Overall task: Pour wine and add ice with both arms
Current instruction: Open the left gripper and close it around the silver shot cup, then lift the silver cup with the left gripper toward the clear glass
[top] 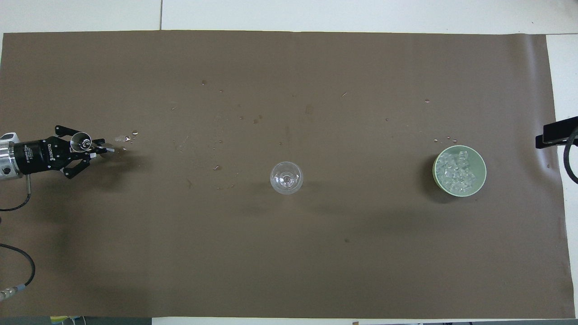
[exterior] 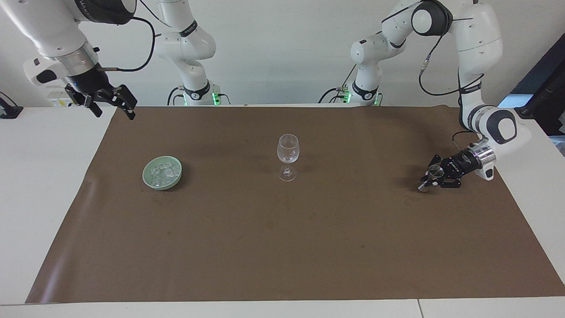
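Note:
A clear stemmed wine glass (exterior: 288, 152) stands upright mid-mat; it also shows in the overhead view (top: 286, 178). A pale green bowl (exterior: 148, 179) holding a heap of ice (exterior: 162, 171) sits toward the right arm's end; the overhead view shows the bowl (top: 437, 178) and the ice (top: 457, 170). My left gripper (exterior: 430, 180) is low at the left arm's end of the mat, shut on a small metal jigger (exterior: 435, 173), which is tilted with its foot near the mat. It shows in the overhead view (top: 92, 151) with the jigger (top: 82, 141). My right gripper (exterior: 114, 112) waits open, raised over the mat's corner.
A brown mat (exterior: 282, 247) covers most of the white table. Small drops and spots lie on the mat (top: 128, 136) beside the jigger and around the glass. A black part of the right arm (top: 555, 133) reaches in at the view's edge.

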